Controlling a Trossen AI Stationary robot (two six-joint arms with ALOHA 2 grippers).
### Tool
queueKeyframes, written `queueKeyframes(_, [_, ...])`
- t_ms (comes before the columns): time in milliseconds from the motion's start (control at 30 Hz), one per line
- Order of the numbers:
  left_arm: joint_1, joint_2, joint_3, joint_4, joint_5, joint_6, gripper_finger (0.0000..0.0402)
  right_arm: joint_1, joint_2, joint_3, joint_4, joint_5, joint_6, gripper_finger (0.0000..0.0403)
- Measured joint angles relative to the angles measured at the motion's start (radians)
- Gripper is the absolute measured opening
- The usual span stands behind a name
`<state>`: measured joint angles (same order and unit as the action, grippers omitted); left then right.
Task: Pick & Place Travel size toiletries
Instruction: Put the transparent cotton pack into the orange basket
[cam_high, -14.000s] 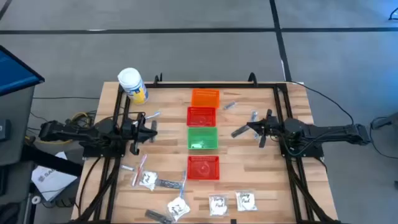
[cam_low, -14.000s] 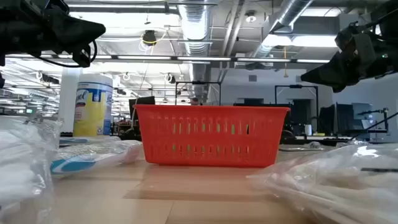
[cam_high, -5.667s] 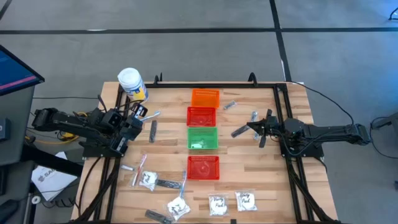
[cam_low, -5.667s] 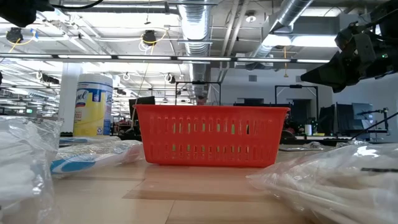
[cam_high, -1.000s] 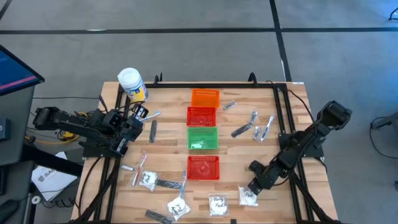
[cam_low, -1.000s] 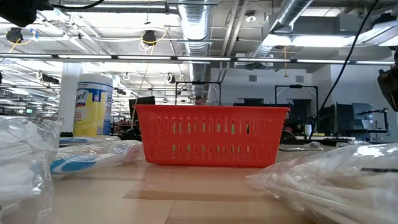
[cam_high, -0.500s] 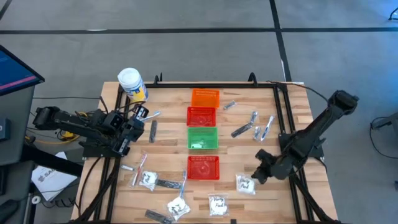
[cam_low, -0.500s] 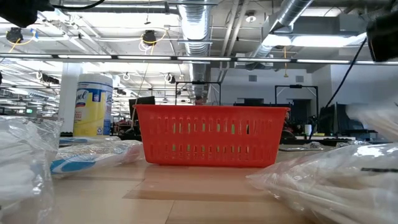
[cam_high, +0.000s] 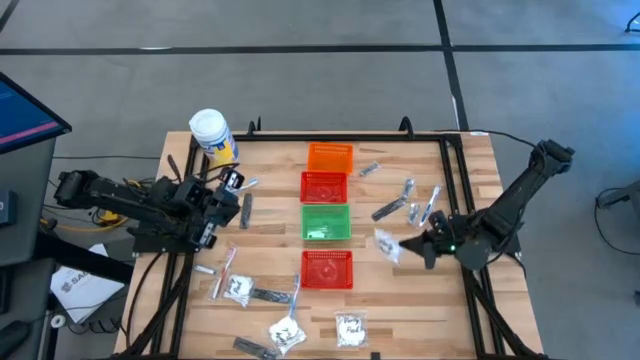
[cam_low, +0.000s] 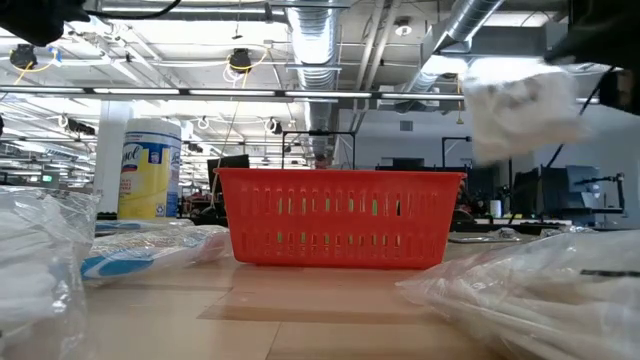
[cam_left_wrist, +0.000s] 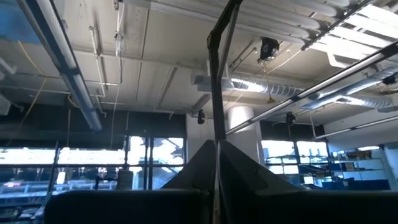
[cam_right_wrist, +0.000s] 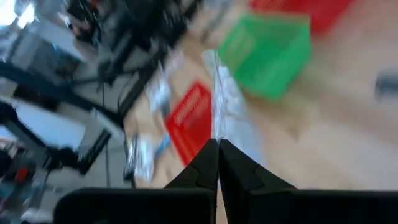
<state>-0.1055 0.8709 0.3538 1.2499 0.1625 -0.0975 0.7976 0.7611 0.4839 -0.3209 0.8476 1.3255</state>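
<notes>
Above the table, right hand (cam_high: 405, 246) pinches 1 sachet (cam_high: 386, 243) (edge-on, long axis straight ahead).

Baskets down the middle — orange (cam_high: 330, 157), red (cam_high: 324, 186), green (cam_high: 326, 222), red (cam_high: 327, 268). Clear sachet (cam_high: 386, 244), white contents — jar (cam_high: 213, 135) white, yellow label.

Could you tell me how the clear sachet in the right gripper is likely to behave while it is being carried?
Probably floppy: the clear sachet hangs from one pinched edge in the shut right gripper. It looks light, as a thin pouch with little white content. Its smooth film could slip, so a steady carry toward the green basket seems wise.
</notes>
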Motion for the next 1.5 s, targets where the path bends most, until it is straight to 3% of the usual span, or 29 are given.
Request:
queueKeyframes(167, [0.0,0.053,0.0,0.008,-0.128,0.048,0.0014,-0.022,-0.043,0.0,0.23,0.166,-0.353,0.0])
queueKeyframes(300, [0.005,0.132,0.022,0.018,-0.222,0.051,0.0035,-0.031,-0.052,0.0,0.557,0.208,-0.756,0.0])
queueKeyframes(467, [0.02,0.274,0.109,0.03,-0.215,-0.048,0.0093,-0.033,-0.01,0.001,1.027,0.097,-1.228,0.0])
queueKeyframes(600, [0.035,0.424,0.198,0.036,-0.205,-0.149,0.0153,-0.034,0.054,0.001,1.274,-0.03,-1.443,0.0])
queueKeyframes(767, [0.066,0.591,0.302,0.061,-0.101,-0.166,0.0212,-0.072,0.142,0.001,1.421,-0.193,-1.483,0.0])
queueKeyframes(967, [0.084,0.714,0.352,0.163,-0.059,-0.199,0.0231,-0.152,0.26,0.027,1.536,-0.449,-1.432,0.0])
queueKeyframes(1233, [0.073,0.802,0.408,0.271,0.016,-0.301,0.0228,-0.251,0.449,0.22,1.49,-0.586,-1.411,0.0])
queueKeyframes(1500, [0.001,0.8,0.419,0.296,0.029,-0.228,0.0226,-0.32,0.609,0.429,1.374,-0.595,-1.415,0.0])
